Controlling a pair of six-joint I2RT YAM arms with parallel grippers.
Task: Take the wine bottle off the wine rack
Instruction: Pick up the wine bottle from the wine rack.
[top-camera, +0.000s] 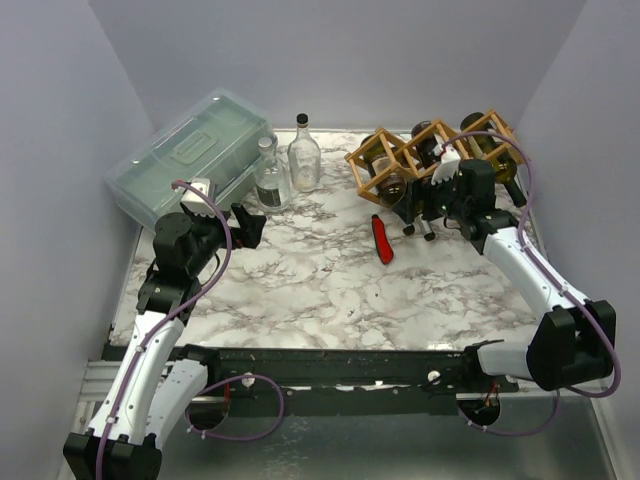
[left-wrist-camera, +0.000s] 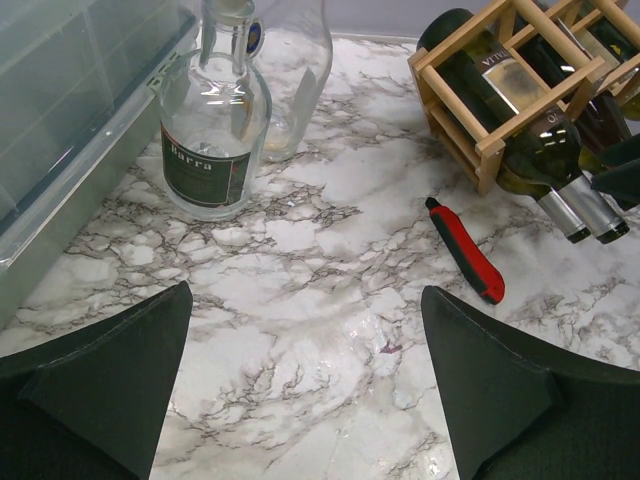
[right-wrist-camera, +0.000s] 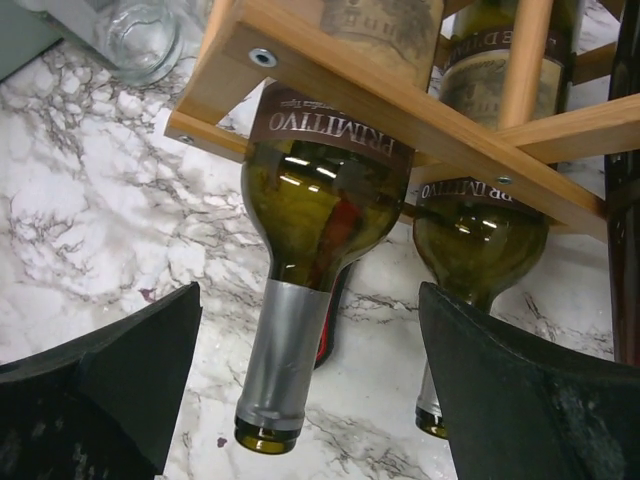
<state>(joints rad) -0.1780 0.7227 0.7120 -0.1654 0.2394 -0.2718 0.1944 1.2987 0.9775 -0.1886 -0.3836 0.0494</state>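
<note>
**Top view:** My right gripper (top-camera: 424, 222) reaches to the near face of the wine rack (top-camera: 408, 142). The bottles lie in its wooden cells with their necks toward me, hence the low approach from the front. My left gripper (top-camera: 246, 226) hangs well apart, near the plastic box (top-camera: 190, 160) and the clear bottles (top-camera: 304, 155), out of the way. A red tool (top-camera: 383, 241) lies on the marble table (top-camera: 300, 290) between the two arms.

**Left wrist:** My left fingers stand wide apart over bare marble, holding nothing.

**Right wrist:** The wine bottle (right-wrist-camera: 320, 210) is still in its cell, its silver-capped neck jutting past the frame. My right fingers stand open on either side of that neck, touching nothing. The slats cage the bottle's body, so I judge the neck to be the only free part to grasp.
</note>
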